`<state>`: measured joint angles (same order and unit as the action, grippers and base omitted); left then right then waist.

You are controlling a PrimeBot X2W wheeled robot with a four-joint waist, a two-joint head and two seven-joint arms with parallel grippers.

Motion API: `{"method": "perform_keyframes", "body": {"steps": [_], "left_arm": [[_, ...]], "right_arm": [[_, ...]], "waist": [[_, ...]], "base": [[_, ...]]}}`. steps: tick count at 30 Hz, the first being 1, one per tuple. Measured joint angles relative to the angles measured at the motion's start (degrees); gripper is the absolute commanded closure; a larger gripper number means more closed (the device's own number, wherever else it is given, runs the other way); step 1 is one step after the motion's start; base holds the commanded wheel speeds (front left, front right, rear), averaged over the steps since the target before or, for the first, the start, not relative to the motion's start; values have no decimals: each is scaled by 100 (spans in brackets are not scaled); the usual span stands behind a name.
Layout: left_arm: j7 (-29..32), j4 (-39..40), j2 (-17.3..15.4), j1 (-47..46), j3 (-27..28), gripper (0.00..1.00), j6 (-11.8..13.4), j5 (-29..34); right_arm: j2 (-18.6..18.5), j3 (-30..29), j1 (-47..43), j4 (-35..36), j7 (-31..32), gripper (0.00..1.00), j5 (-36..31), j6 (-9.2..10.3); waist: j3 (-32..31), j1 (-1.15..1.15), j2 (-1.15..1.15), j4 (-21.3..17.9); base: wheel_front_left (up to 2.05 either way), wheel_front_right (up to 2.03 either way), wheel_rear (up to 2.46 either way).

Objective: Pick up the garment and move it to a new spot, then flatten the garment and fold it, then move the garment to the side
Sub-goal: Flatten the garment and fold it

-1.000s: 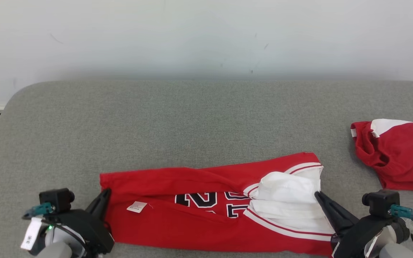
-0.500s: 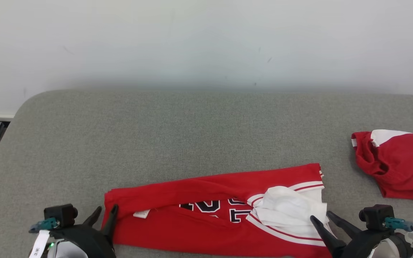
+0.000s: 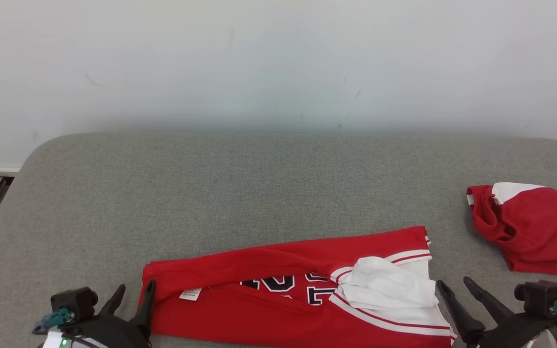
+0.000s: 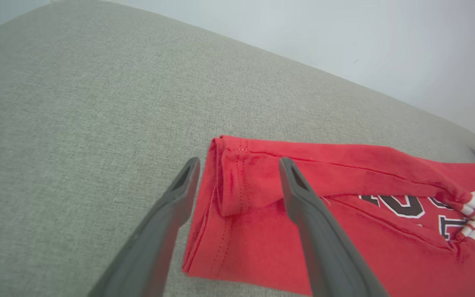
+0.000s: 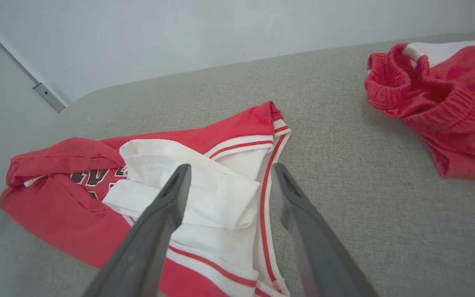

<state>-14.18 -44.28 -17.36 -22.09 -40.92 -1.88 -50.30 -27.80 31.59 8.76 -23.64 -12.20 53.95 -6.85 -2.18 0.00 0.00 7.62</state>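
A grey padded surface point(image 3: 259, 193) takes up most of the head view, below a pale wall point(image 3: 278, 58). The red jersey point(image 3: 269, 314) lies folded into a long band across the lower middle of the frame. Its white panel point(image 3: 385, 290) with red stripes is bunched at the right end. A second red garment point(image 3: 535, 232) sits crumpled at the right edge, well apart. The left gripper point(image 3: 137, 285), lower left, is released, jaws spread astride the jersey's left hem and pinching nothing. The right gripper point(image 3: 453, 281), lower right, is likewise released, just beside the white end. Black numerals point(image 3: 278, 282) edged in white peek from a fold, too hidden to read. A small white label point(image 3: 191, 294) carries print too small to make out.
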Motion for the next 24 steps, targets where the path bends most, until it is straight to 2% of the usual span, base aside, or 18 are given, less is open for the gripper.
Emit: {"method": "perform_keyframes", "body": {"steps": [5,11,16,20,24], "left_arm": [[-8,368,-124,253,83,0,253,280],[-14,1072,-269,604,219,0,698,668],[-15,1693,-372,984,460,0,815,918],[-15,2304,-422,1385,823,0,898,1058],[-15,2607,-420,1531,958,0,899,1180]], "right_arm": [[3,-226,-233,130,-79,0,59,266],[55,-390,-426,210,-143,0,144,542],[112,-477,-504,319,-149,0,145,694],[113,-571,-487,321,-151,0,141,898],[109,-564,-469,298,-134,0,140,1006]], "waist": [[-57,0,0,-1],[-114,0,0,3],[-144,0,0,7],[-157,1,0,14],[-150,0,0,34]], "base": [[0,0,0],[0,0,0],[0,0,0],[0,0,0],[0,0,0]]}}
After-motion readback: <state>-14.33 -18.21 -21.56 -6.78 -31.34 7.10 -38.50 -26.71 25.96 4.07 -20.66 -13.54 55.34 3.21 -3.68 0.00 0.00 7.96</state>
